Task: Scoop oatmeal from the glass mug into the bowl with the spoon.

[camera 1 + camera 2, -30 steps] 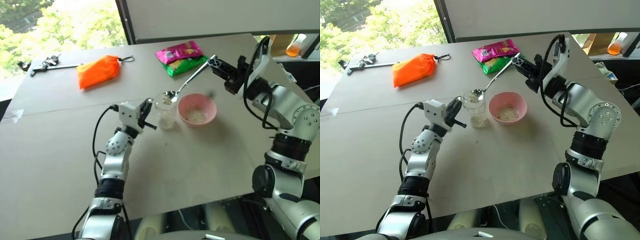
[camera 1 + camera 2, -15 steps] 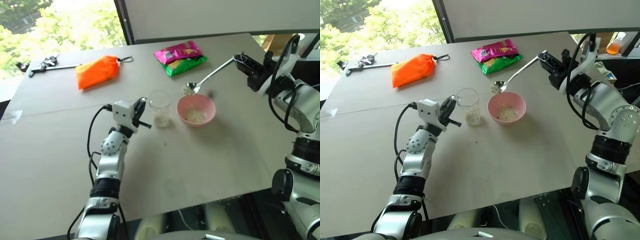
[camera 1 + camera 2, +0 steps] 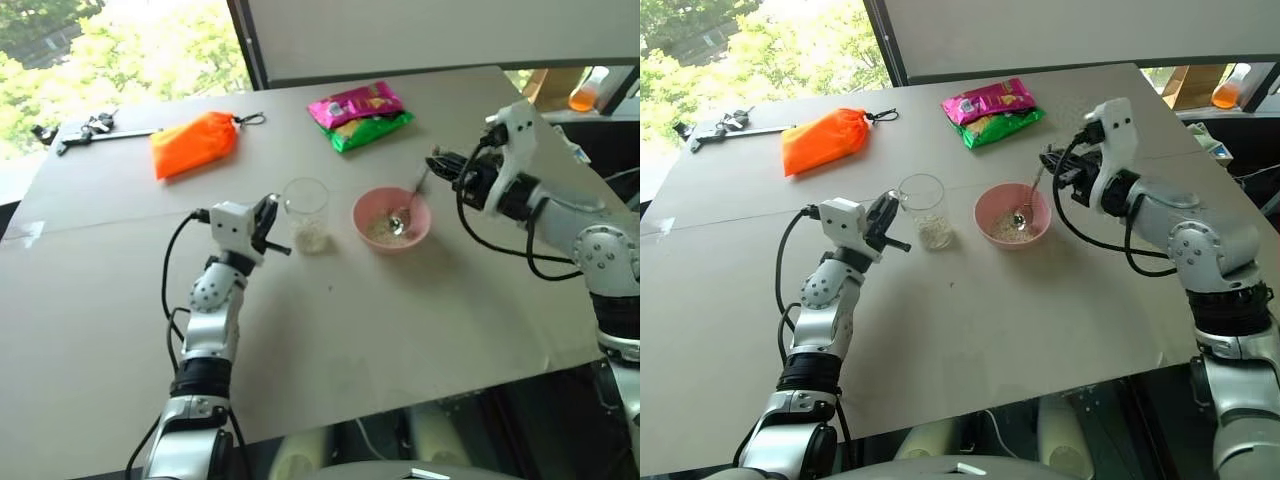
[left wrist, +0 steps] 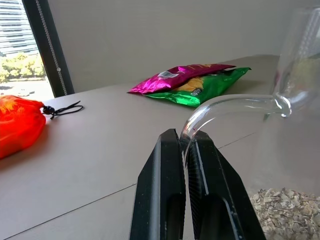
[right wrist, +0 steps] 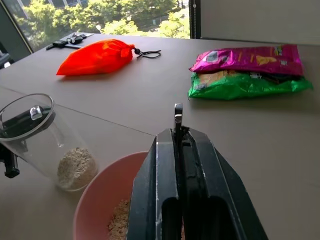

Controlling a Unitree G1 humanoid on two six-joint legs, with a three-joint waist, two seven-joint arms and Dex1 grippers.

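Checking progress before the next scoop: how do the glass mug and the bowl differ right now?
The glass mug is clear, tall and narrow, and upright; the bowl is pale pink, wide and shallow, and sits flat. The left gripper is shut on the mug's handle; nothing grips the bowl. The spoon, clamped in the right gripper, dips into the bowl, not the mug. Both hold some oatmeal.

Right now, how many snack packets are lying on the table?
2, both at the table's far side beyond the pink bowl: a magenta packet and a green packet partly tucked under its near edge. No others are visible.
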